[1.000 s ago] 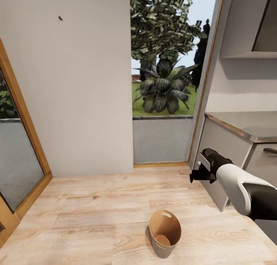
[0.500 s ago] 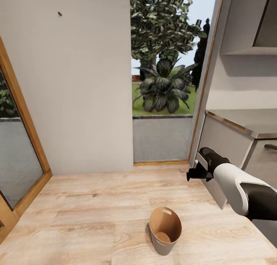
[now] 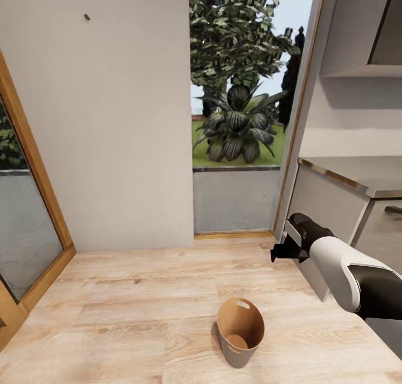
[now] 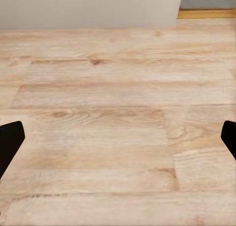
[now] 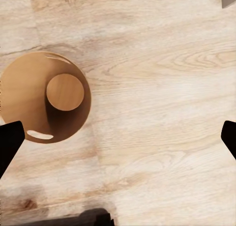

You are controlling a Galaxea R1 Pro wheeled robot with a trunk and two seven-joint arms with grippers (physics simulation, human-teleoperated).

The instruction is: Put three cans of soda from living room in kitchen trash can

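Bin (image 3: 240, 340) stands upright on the wood floor (image 3: 134, 300) in front of the robot, its brown inside bare down to the bottom; no cans lie in it. The right gripper (image 3: 281, 252) hangs above and off to one side of it, beside the grey cabinet (image 3: 312, 216), fingers spread and holding nothing, with no can put in the bin yet. The left gripper (image 4: 118, 142), likewise spread and unladen, faces bare boards.
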